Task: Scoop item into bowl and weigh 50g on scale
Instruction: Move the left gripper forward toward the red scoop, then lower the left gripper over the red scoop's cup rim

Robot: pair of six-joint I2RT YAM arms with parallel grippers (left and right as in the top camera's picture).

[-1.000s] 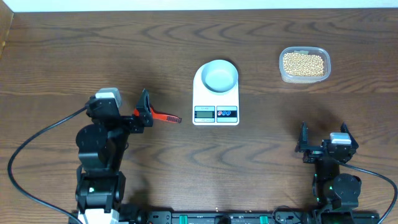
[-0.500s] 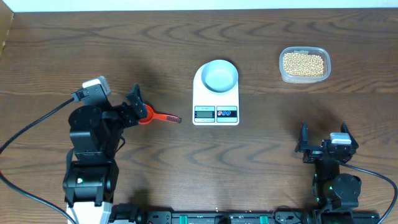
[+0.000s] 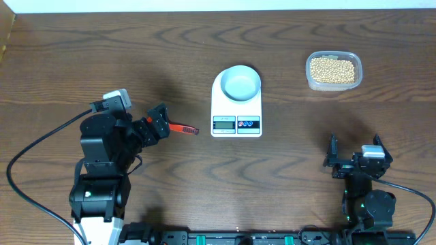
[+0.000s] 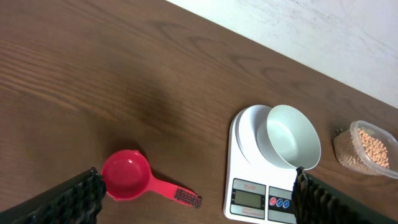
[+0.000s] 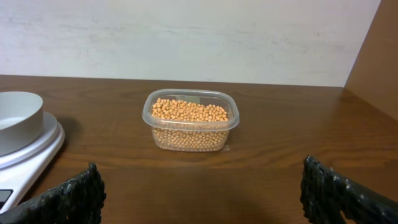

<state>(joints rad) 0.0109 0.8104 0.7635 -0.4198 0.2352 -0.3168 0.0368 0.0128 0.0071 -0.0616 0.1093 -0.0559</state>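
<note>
Scoop handle ends just short of scale edge — left jaws spread wide.

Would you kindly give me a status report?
Left end effector open above red scoop; right end effector open, idle. Bowl empty on scale; beans in tub. Nothing blocking.

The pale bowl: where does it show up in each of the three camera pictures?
Overhead: the bowl sits upper middle, on the scale.
Left wrist: the bowl is right of centre, on the scale.
Right wrist: the bowl is at the far left edge, partly cut off.
Shared landmark: the clear tub of beans, to the bowl's right in all three.
</note>
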